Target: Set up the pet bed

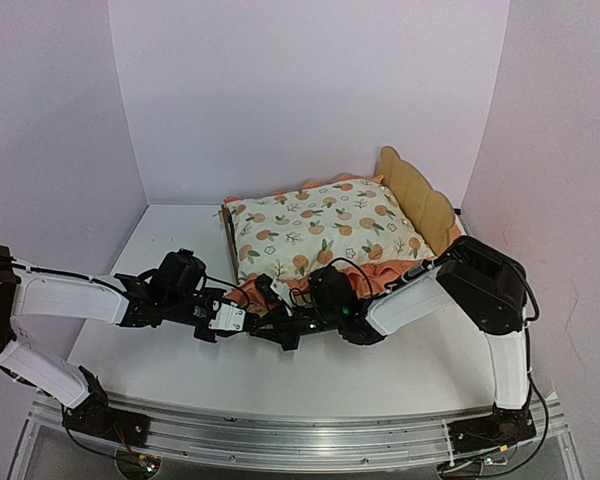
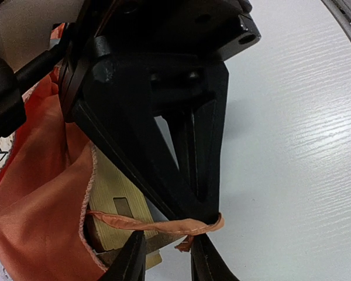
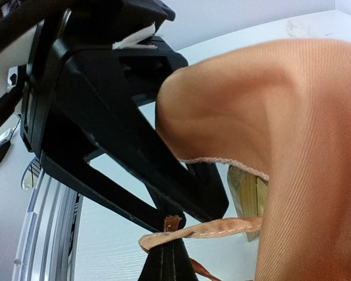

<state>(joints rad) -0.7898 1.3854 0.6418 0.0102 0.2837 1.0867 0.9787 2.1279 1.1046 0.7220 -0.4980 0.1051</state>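
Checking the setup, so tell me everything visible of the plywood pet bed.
The light plywood pet bed stands on the white table, far right, scalloped headboard upright at its right end. An orange-print ruffled pad covers most of it; only a left corner and, up close, a slotted panel show. The right gripper pinches an orange ribbon beside that panel.

Robotics lab test cell indicated. White table [image 1: 310, 375] enclosed on three sides by plain lilac walls [image 1: 310, 90]. Left arm base [image 1: 90, 412] and right arm base [image 1: 492, 425] bolted to aluminium rail [image 1: 300, 437] at near edge. Loose cables [image 1: 130, 458] seen beside rail.
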